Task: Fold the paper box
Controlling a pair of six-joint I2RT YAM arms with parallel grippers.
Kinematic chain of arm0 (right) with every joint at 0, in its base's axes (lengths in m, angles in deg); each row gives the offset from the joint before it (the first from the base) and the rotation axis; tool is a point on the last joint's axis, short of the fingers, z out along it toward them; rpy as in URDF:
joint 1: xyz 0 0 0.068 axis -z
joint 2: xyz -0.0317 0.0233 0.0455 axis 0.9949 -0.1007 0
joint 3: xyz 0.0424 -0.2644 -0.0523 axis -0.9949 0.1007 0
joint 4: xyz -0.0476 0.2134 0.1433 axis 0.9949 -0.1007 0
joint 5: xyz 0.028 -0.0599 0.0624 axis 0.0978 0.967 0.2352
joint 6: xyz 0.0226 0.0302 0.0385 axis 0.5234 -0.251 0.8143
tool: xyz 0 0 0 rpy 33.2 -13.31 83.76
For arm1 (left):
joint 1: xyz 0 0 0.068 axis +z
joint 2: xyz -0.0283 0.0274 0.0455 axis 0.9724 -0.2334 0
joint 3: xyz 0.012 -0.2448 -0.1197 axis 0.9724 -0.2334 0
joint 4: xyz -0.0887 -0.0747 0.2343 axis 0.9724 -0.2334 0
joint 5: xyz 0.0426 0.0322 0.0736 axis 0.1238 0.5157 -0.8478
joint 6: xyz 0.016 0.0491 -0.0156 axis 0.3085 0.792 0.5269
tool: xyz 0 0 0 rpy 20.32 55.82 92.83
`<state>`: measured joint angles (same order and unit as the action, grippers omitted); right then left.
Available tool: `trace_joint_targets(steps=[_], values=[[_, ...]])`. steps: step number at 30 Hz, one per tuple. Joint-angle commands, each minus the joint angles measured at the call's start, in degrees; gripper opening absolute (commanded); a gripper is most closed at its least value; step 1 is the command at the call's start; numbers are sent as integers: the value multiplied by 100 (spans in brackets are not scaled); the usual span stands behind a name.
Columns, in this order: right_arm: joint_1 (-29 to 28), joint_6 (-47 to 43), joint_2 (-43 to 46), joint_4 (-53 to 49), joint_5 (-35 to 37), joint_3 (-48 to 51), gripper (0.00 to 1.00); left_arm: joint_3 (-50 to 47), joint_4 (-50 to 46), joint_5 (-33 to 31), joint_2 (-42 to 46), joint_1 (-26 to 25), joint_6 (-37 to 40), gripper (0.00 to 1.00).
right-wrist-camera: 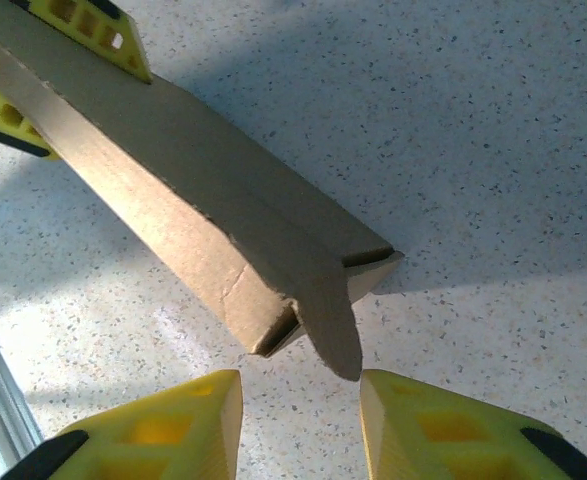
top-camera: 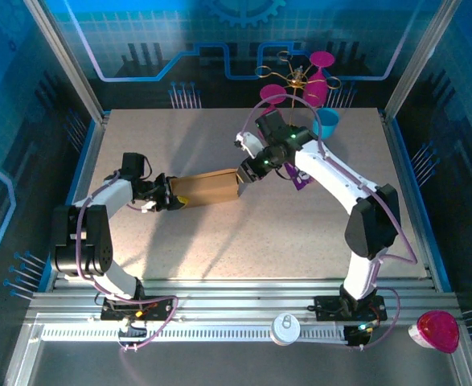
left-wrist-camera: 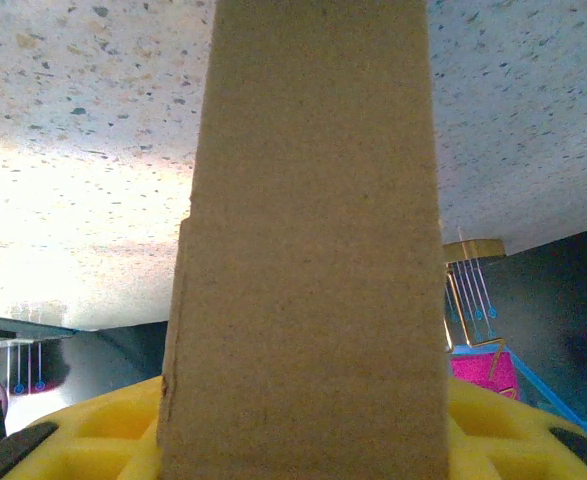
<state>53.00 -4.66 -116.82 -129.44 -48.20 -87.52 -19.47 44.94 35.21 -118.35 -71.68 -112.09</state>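
A long, narrow paper box (top-camera: pixel 207 189) of matte brown kraft cardboard, with raw-cut fibrous edges and sharp creases, is held near the middle of a beige speckled table (top-camera: pixel 260 241). Its long axis runs left to right, with the right end angled slightly toward the far side. The left gripper (top-camera: pixel 168 195) is clamped on the box's left end, its yellow plastic fingers (right-wrist-camera: pixel 88 30) pressed against opposite faces. From the left wrist, the cardboard rises as a broad, grainy slab between them. The right end is open, showing a thin hollow slot. A rounded tab sticks out of it toward the right gripper (right-wrist-camera: pixel 301 400). That gripper is partly open and holds nothing. The tab's tip lies just at the mouth of the gap between its wedge-shaped yellow fingertips (right-wrist-camera: pixel 173 420). Whether the box rests on the table or hangs above it cannot be told.
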Motion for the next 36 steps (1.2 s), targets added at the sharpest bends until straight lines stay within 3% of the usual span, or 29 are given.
trace_joint_targets(steps=[1,11,28,36], values=[[-101,-21,-182,-193,221,-192,36,29,-474,-561,-214,94,131,9],[-201,73,-344,-181,353,-367,34,-4,-450,-544,-218,98,131,9],[-375,588,-309,-256,530,-473,5,17,-423,-544,-254,98,99,9],[-508,1282,-339,-270,840,-429,0,46,-399,-550,-293,98,59,9]])
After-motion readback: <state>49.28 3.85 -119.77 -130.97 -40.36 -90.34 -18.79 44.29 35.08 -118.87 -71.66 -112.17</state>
